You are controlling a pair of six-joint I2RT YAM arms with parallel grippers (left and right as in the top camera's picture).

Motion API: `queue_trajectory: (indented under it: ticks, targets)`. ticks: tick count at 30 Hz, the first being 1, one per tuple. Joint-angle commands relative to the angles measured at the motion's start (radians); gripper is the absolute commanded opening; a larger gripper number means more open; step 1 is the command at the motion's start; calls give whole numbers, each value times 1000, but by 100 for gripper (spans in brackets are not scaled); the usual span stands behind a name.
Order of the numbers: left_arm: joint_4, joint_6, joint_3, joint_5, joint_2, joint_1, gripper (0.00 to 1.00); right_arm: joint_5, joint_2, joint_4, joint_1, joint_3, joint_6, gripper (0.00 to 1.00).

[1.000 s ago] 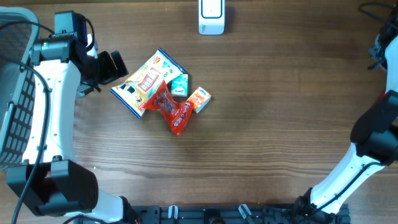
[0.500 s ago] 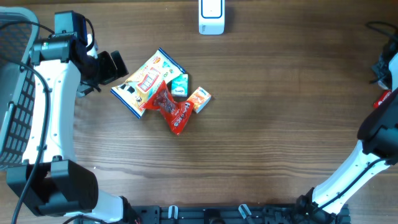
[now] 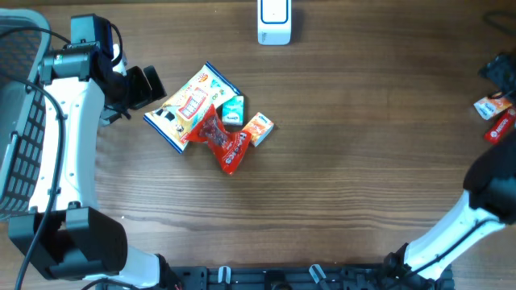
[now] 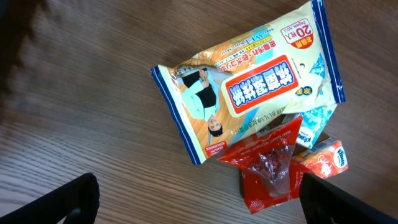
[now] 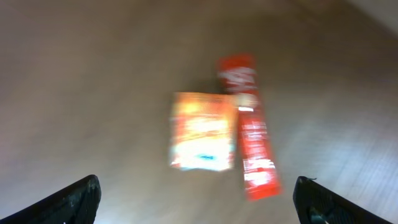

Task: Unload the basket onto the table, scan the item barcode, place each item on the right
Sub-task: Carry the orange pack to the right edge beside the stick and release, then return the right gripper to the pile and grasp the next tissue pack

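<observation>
The right fingers (image 5: pixel 71 202) stood spread wide, with nothing between them, where a second before they had been pressed together. Straight below them, in the blurred wrist view, an orange packet (image 5: pixel 202 130) and a red bar (image 5: pixel 249 134) lay side by side and touching on the desk (image 5: pixel 93 74). From above, both sat at the far right edge of the desk, well apart from everything else. A second earlier neither of them showed there. I took it that one of them had just been let go, though I could not tell which.

The left fingers (image 4: pixel 62 202) were spread too, holding nothing, and had not moved in that second. They hovered just beside the left end of the pile, over the wipes pack (image 4: pixel 249 93), with the red pouch (image 4: pixel 270 165) lying partly on top of it. The pile had not been touched either. The scanner (image 3: pixel 274 20) sat at the far edge of the desk, near the middle.

So two items looked finished and set aside on the right. The pile was yet to be scanned, and the left fingers seemed best placed to pick from it.
</observation>
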Motion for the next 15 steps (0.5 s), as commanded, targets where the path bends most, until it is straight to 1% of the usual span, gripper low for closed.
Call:
queue_trajectory:
  ticks: [1,3,4,7,10,13,15]
  targets:
    - [0,-8,-7,-8,7,3,100,-460,-221,39,8,50,-6,99]
    - [0,-8,-7,-8,7,3,100,-679,-308,51,10,50,-6,99]
    - [0,-8,-7,-8,7,3,100,-749,-341,48,13,50,-7,99]
    - [0,-8,-7,-8,7,3,100,-876,-422,-6,39,49,-10,99]
    - [0,-8,-7,-8,7,3,100,-909,-454,-107,90,49,-11,100]
    - [0,-8,-7,-8,7,3,100,-908,-451,-234,177,43,-75,99]
    - [0,-8,-7,-9,7,3,100,-892,-447,-277,241,15,-93,100]
